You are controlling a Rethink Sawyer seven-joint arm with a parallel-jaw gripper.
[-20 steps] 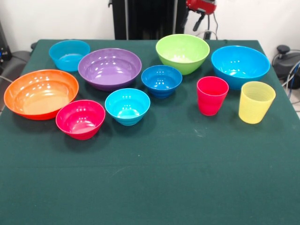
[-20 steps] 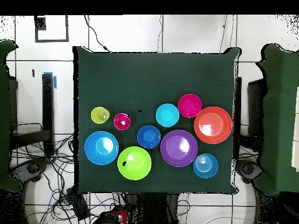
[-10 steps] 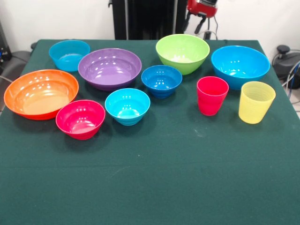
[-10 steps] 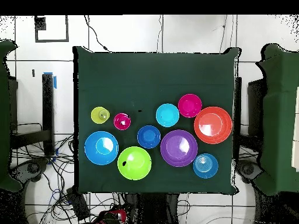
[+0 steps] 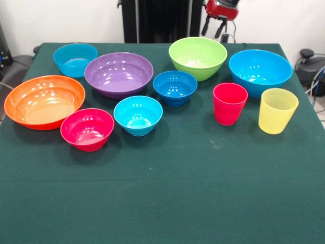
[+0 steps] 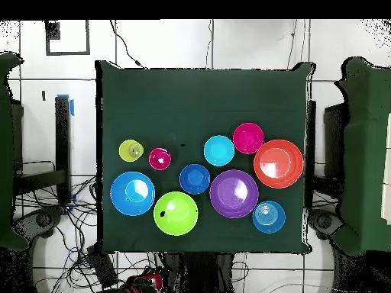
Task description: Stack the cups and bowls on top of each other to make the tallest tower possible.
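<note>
Sitting separate on tabletop point(image 5: 167, 193): bowls, cups, no tower. Yellow cup point(image 5: 277, 111) frame right: light, slick, thin-walled, grip by rim. Hand point(image 5: 219, 25) top edge, fingers open.

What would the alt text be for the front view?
Eight bowls and two cups stand apart, unstacked, on a green table: an orange bowl at left, a red cup and yellow cup at right. The gripper hangs at the top edge, behind a lime bowl.
</note>
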